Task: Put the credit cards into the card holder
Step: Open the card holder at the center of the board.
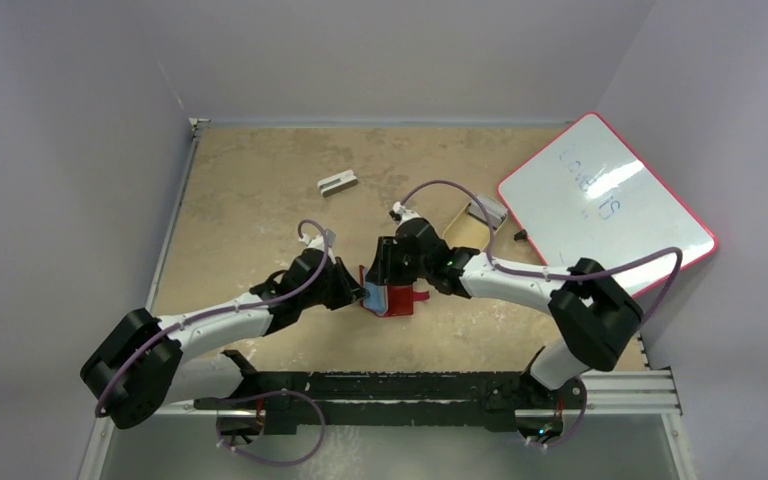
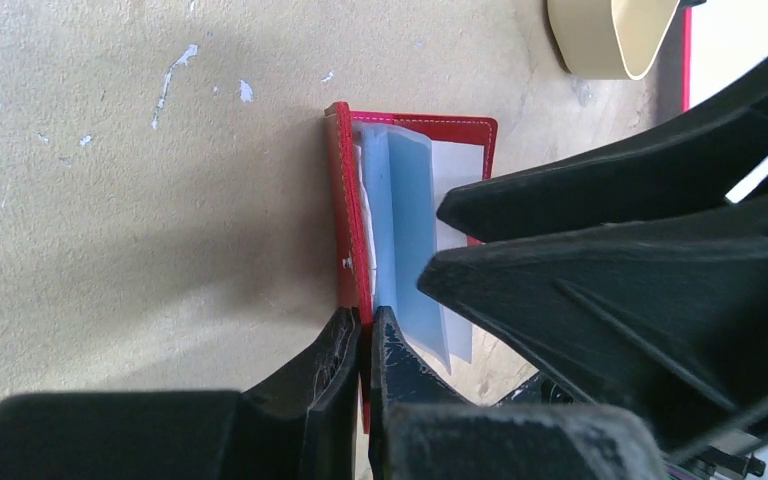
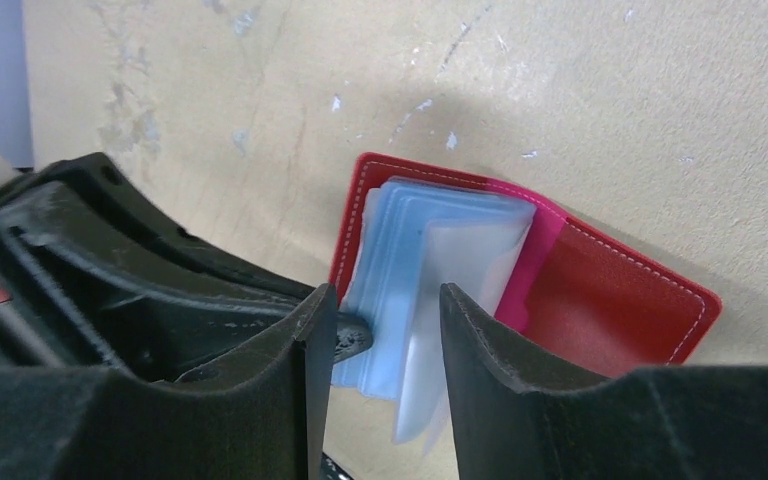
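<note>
Left wrist: left claw (image 2: 364,328) pinches card holder (image 2: 343,200) edge.

The left arm (image 1: 210,320) and right arm (image 1: 515,280) share white tubular links, blocky black joint housings and thin purple cables (image 1: 445,182) looping free, one curl below the black base rail (image 1: 410,385) at seven o'clock. The left gripper (image 2: 363,325) and right gripper (image 3: 385,300) have matte black, wedge-shaped fingers (image 3: 520,390), scuffed and scratched.
</note>
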You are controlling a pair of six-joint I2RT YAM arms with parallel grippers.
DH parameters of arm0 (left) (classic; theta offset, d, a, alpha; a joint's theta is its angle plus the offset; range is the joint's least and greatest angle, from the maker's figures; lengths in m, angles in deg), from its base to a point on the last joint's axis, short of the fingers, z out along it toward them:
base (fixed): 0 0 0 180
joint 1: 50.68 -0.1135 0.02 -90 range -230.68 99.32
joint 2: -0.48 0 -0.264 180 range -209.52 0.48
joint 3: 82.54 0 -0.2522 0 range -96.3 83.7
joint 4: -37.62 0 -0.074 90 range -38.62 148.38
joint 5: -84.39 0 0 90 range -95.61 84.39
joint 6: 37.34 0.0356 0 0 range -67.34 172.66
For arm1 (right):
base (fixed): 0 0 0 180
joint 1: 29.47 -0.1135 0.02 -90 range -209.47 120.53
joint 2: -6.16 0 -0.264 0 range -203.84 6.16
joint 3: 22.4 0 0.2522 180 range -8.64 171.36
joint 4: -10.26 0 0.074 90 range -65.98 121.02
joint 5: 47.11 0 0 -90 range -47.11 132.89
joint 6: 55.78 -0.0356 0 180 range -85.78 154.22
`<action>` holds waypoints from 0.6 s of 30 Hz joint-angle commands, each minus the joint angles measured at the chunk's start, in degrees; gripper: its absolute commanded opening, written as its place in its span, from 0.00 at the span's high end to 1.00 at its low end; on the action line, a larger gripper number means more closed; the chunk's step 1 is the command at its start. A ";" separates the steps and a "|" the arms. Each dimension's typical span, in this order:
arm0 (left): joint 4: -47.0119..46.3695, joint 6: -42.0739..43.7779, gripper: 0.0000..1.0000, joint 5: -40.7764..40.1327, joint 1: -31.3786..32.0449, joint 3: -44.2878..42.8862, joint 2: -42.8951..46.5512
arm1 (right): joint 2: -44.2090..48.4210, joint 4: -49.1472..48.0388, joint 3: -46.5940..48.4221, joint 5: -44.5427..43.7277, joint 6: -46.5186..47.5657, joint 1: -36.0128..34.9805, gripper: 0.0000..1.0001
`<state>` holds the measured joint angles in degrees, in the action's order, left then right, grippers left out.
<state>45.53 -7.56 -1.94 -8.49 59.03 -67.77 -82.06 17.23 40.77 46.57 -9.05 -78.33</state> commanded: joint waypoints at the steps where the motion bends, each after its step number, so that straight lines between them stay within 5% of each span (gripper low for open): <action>1: -1.68 1.35 1.00 -1.25 0.35 -2.67 0.20 | -2.10 3.67 4.21 -3.05 1.22 -0.29 0.57; 14: 1.15 1.25 1.00 -5.20 0.41 -1.35 1.39 | -2.59 15.90 -0.23 -17.36 1.35 -0.16 0.77; 18: 1.33 1.10 0.90 -5.11 0.37 -2.23 0.80 | -2.49 13.95 -1.99 -16.56 1.39 -0.11 0.78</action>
<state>47.72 -7.56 -5.35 -8.47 58.81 -67.38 -85.80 31.42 40.24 32.43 -8.13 -78.37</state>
